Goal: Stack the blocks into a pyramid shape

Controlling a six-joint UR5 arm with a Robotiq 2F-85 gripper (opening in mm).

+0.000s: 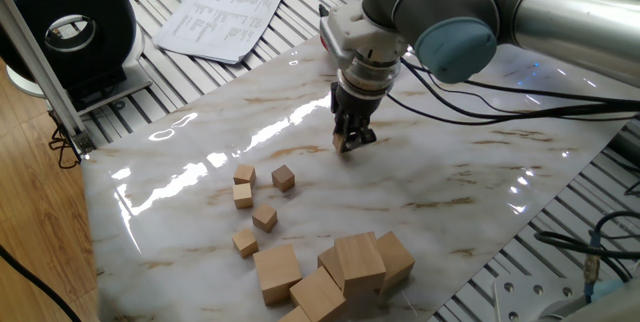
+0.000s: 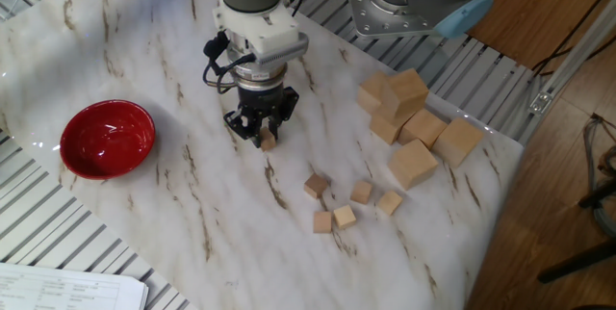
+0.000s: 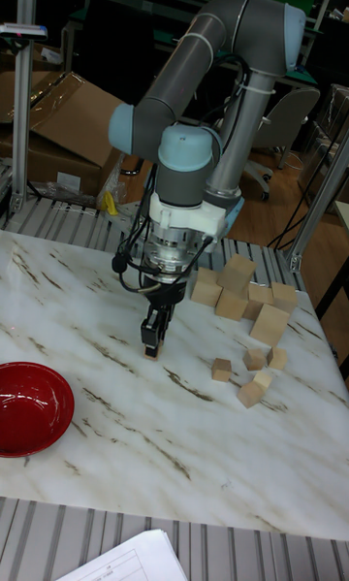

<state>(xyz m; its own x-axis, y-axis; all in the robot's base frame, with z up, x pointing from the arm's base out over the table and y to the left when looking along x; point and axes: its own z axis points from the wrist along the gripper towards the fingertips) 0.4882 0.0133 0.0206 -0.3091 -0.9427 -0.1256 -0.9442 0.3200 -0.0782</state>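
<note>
A small tan wooden block [image 2: 269, 141] sits pinched between the fingers of my end effector [image 2: 261, 137], low over the marble tabletop [image 2: 144, 50], near its middle. I cannot tell whether the block's underside touches the surface or hangs just above it. In the tall fixed view the block shows as a pale spot at my fingertips [image 3: 151, 350].

The other five small blocks [image 2: 339, 206] lie loose in a cluster, well apart from the one I hold. In the other fixed view they lie below and to the right of my end effector, toward the tabletop edge nearest the wooden floor. In one fixed view the same cluster [image 1: 255, 202] lies below and to the left of my end effector [image 1: 346, 143]. None of them touches another closely enough to count as stacked.

A cube has no long axis, so what matters is direction: the next block to fetch lies on the cluster's side, and nothing stands between my end effector and it.

Past the small blocks, a heap of much larger wooden cubes [image 2: 409, 117] crowds that same tabletop edge. A red bowl [image 2: 107, 138] rests on the opposite side, well away.

I judge the pyramid is at its first base block.
</note>
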